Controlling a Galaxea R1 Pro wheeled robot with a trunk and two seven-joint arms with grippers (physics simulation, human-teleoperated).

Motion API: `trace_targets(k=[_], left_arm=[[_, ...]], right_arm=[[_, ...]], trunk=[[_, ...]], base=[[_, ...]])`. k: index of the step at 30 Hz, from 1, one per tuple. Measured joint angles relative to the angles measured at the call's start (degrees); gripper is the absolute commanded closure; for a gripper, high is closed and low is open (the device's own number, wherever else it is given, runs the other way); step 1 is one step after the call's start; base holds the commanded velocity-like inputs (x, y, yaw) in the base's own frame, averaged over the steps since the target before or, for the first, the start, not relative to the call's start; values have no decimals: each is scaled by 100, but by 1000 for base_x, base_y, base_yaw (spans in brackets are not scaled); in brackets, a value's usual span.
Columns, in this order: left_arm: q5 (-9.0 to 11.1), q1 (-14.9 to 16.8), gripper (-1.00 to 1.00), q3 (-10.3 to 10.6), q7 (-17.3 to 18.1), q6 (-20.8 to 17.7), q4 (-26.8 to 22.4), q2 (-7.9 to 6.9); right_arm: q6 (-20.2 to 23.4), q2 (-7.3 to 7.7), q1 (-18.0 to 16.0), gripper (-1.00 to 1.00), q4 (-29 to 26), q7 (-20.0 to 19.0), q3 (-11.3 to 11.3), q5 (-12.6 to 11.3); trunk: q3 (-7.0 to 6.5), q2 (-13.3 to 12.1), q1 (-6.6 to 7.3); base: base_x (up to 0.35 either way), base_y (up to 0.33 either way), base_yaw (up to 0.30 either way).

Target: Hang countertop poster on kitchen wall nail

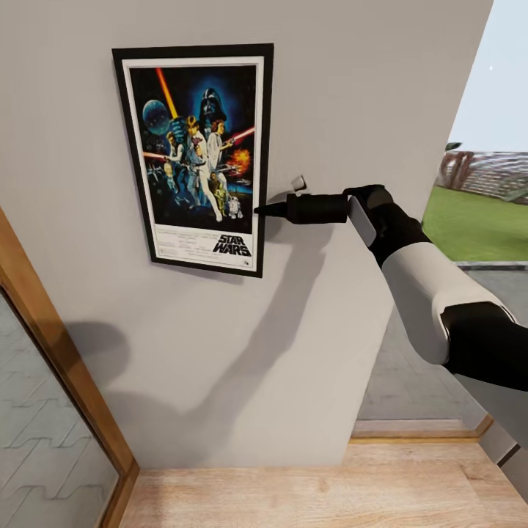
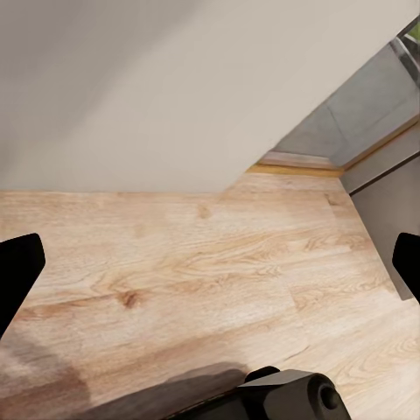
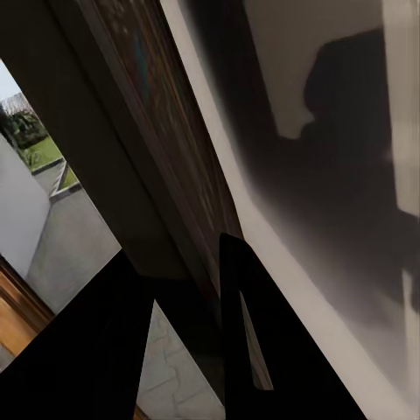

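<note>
The right arm (image 1: pixel 433 293), white and black, reaches in from nearest the camera toward the grey wall (image 1: pixel 367 95). Ahead of the right pincer (image 1: pixel 262 210) the poster (image 1: pixel 196 158) lies flat against that wall, upright. The pincer's dark tips pinch the poster's right edge, closed on the thin frame. Beneath it runs the wooden floor (image 1: pixel 308 491). The left pincer (image 2: pixel 210 262) stands wide open over floorboards, holding nothing.
</note>
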State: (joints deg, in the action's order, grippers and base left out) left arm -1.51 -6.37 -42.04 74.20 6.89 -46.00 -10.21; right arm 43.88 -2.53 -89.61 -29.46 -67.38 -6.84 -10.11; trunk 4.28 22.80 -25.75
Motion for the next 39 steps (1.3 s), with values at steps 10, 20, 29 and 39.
trace_targets(k=[10, 20, 29, 39], left_arm=[[0, 0, -100, 0, 8, 0, 0, 0], [0, -1, -100, 0, 9, 0, 0, 0], [15, -15, -100, -9, 1, 0, -33, 7], [16, -15, -100, -10, 0, 0, -79, 8]], right_arm=[[-4, -5, -1, 100, 2, -1, -8, 8], [-6, -5, 2, 100, 8, -1, -8, 8], [-39, -31, 11, 100, 41, 5, 9, -29], [-69, -31, 11, 100, 90, 7, 9, -76]], trunk=[[0, 0, 0], [0, 0, 0], [0, 0, 0], [0, 0, 0]], base=[[0, 0, 0], [0, 0, 0], [0, 0, 0], [0, 0, 0]])
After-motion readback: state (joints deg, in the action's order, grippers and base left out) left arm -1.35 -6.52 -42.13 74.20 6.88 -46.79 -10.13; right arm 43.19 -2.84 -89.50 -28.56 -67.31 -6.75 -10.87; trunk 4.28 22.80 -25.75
